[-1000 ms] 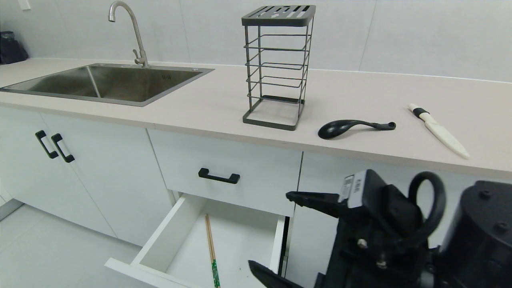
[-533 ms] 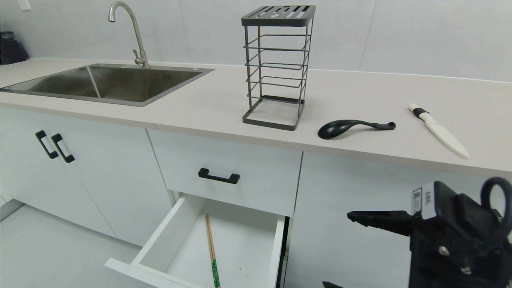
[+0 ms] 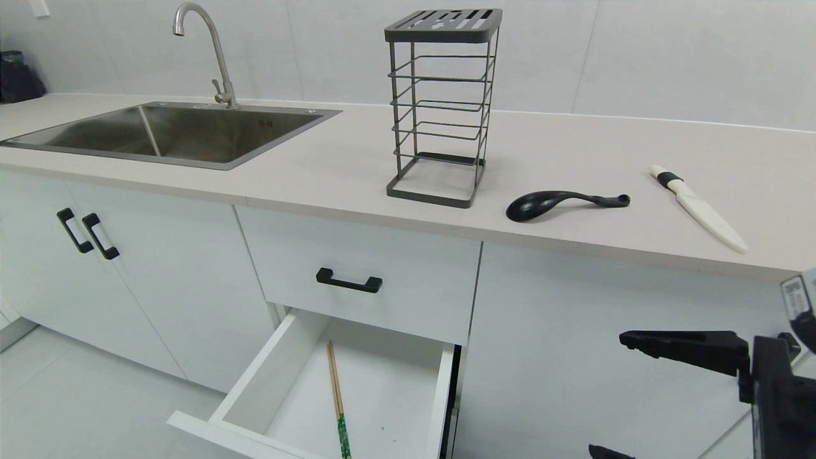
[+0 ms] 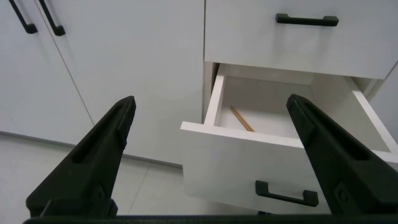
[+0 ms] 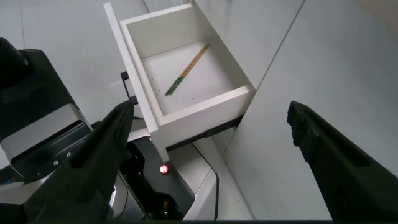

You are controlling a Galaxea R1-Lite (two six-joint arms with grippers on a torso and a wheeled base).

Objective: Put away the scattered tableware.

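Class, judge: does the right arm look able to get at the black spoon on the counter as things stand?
Probably yes. The right gripper hangs open and empty below the counter edge; the spoon lies near that edge, apart from the rack and knife. The arm must rise first.

Pretty monochrome kitchen: white cabinets point(image 3: 159, 274) and a white drawer point(image 3: 255, 376), all with black handles point(image 3: 349, 281). Counter point(image 3: 319, 172) is pale beige, sink point(image 3: 210, 131) is brushed silver, tiles point(image 3: 637, 57) are light grey. Rack point(image 3: 442, 29) is dark grey, spoon point(image 3: 535, 205) is solid black. Knife point(image 3: 701, 210) is cream with a black band on the handle. Chopsticks point(image 3: 336, 389) are tan wood – green patterned at one end. Left gripper point(image 4: 210, 102) and right gripper point(image 5: 210, 109) are both plain black.
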